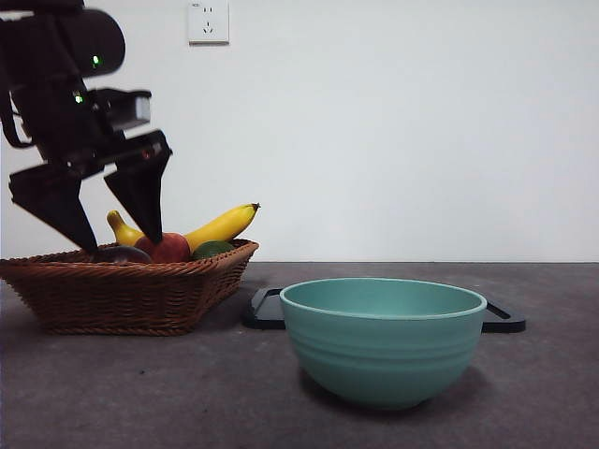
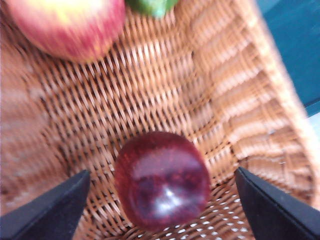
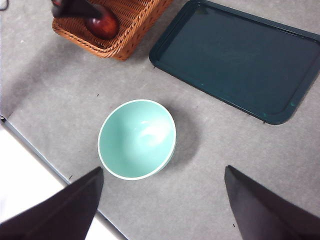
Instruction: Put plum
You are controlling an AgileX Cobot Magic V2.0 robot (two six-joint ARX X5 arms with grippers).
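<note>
Plum [image 2: 162, 180] in basket [image 2: 240, 100] | left gripper [image 2: 160, 207] above, jaws apart astride | right gripper [image 3: 162, 200] high, jaws apart

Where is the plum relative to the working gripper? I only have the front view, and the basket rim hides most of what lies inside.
Observer: The left wrist view shows the plum lying on the basket floor, between the open jaws of the left gripper, not yet gripped.
Operator: Anything crowding it?
Observer: A red-and-yellow apple and a green fruit lie further along the basket floor, apart from the plum.
Operator: What is the dark slab behind the bowl?
Observer: The right wrist view shows a dark rectangular tray with nothing on it, beside the teal bowl, which has nothing in it either.
Operator: And the other arm?
Observer: The right gripper hangs open above the table near the bowl.
</note>
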